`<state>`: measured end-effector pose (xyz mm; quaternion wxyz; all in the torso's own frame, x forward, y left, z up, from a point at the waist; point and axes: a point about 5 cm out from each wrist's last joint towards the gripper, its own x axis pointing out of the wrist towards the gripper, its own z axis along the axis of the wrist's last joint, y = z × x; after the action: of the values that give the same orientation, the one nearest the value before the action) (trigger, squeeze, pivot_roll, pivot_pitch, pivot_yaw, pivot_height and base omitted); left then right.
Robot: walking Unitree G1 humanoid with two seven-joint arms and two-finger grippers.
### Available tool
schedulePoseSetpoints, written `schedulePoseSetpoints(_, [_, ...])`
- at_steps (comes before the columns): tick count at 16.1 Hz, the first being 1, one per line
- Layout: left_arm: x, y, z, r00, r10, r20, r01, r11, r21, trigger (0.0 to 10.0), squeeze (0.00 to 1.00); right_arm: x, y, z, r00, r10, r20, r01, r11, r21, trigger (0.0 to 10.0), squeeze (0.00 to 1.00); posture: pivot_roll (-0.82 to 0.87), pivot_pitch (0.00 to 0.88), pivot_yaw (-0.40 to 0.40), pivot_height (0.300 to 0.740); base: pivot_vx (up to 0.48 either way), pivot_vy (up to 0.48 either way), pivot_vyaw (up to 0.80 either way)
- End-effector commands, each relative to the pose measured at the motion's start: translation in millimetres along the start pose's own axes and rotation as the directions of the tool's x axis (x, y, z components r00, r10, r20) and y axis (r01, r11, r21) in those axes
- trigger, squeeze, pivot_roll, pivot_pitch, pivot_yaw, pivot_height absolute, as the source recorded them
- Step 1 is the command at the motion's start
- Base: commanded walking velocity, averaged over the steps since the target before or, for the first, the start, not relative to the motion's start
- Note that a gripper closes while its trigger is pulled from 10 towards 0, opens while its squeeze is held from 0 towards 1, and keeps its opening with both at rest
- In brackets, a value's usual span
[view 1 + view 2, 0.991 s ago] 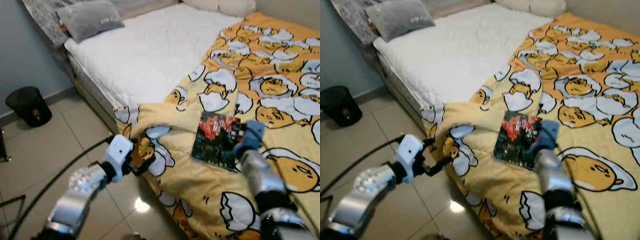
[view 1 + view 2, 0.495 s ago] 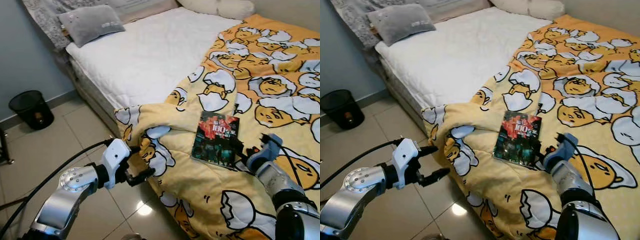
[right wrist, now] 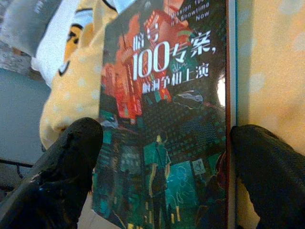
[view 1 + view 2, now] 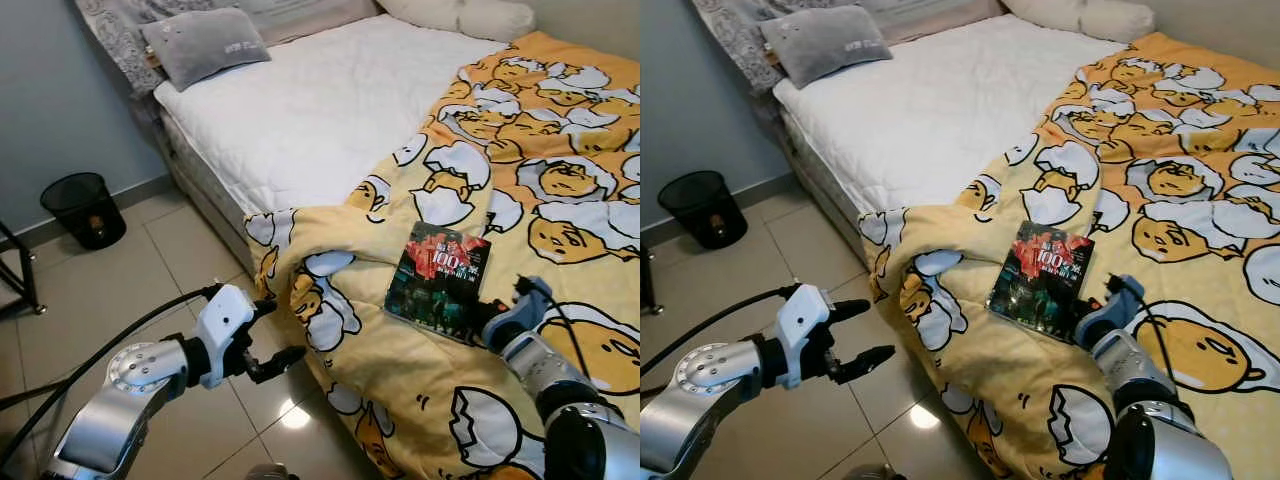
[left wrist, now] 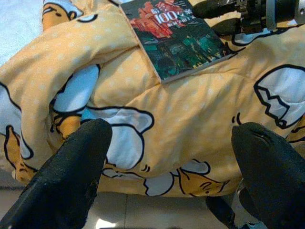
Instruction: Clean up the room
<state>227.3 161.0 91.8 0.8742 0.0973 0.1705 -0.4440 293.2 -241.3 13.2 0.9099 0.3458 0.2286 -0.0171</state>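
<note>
A dark book (image 4: 440, 280) with a red and green cover lies flat on the yellow cartoon quilt (image 4: 390, 380) near the bed's corner. My right gripper (image 4: 484, 316) is open at the book's near right edge. In the right wrist view its two black fingers (image 3: 62, 171) stand wide on either side of the book (image 3: 167, 119). My left gripper (image 4: 278, 331) is open over the tiled floor, just off the quilt's hanging corner and not touching it. The left wrist view looks past its fingers (image 5: 71, 176) at the quilt fold (image 5: 143, 124) and the book (image 5: 176, 38).
A black waste bin (image 4: 85, 208) stands on the floor by the blue wall. A grey pillow (image 4: 205, 45) lies at the head of the white mattress (image 4: 320, 110). A black metal leg (image 4: 22, 272) stands at the far left. A black cable (image 4: 110, 345) trails from my left arm.
My left gripper has come away from the quilt's corner and now hangs open over the floor. My right arm has drawn back from over the book to its near edge. The camera shifted.
</note>
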Motion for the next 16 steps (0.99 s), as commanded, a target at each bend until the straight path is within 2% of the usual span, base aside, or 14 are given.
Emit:
schedulePoseSetpoints(1, [-4.7, 2.6, 2, 1.0, 0.01, -0.011, -0.01, 1.0, 0.012, 10.0, 0.87, 3.9, 4.9, 0, 1.0, -0.019, 0.002, 0.019, 1.0, -0.005, 10.0, 0.0, 0.24, 0.0, 0.083, 0.74, 0.0, 0.0, 0.0])
schedulePoseSetpoints(4, [-7.5, 3.8, 2, 1.0, 0.02, -0.019, -0.02, 1.0, 0.017, 10.0, 0.87, 3.0, 0.5, -9, 0.996, -0.08, -0.034, 0.08, 0.997, -0.011, 10.0, 0.0, 0.25, 0.0, 0.082, 0.74, 0.0, 0.0, 0.0])
schedulePoseSetpoints(6, [-9.5, 3.6, 1, 0.999, 0.022, -0.024, -0.021, 1.0, 0.017, 10.0, 0.87, -1.0, -5.9, -34, 0.978, -0.143, -0.153, 0.132, 0.988, -0.081, 10.0, 0.0, 0.26, 0.0, 0.086, 0.74, 0.0, 0.0, 0.0])
schedulePoseSetpoints(9, [-10.0, 3.4, 2, 0.999, 0.017, -0.027, -0.016, 1.0, 0.017, 10.0, 0.87, -1.4, -3.0, -52, 0.974, -0.141, -0.178, 0.142, 0.99, -0.005, 10.0, 0.0, 0.27, 0.0, 0.094, 0.74, 0.0, 0.0, 0.0])
schedulePoseSetpoints(11, [-8.9, 3.7, 3, 0.999, 0.007, -0.031, -0.007, 1.0, 0.023, 10.0, 0.87, -3.2, -3.5, -68, 0.953, -0.193, -0.234, 0.179, 0.98, -0.083, 10.0, 0.0, 0.27, 0.0, 0.099, 0.74, 0.0, 0.0, 0.0])
schedulePoseSetpoints(13, [-7.9, 3.5, 4, 0.999, 0.004, -0.032, -0.003, 1.0, 0.026, 10.0, 0.87, -4.9, -8.0, -66, 0.95, -0.233, -0.206, 0.234, 0.972, -0.022, 10.0, 0.0, 0.27, 0.0, 0.096, 0.74, 0.0, 0.0, 0.0])
schedulePoseSetpoints(16, [-7.0, 3.8, 4, 1.0, 0.005, -0.03, -0.005, 1.0, 0.025, 10.0, 0.86, 4.0, 7.1, -50, 0.99, -0.101, -0.097, 0.119, 0.972, 0.202, 10.0, 0.0, 0.26, 0.0, 0.095, 0.74, 0.0, 0.0, 0.0])
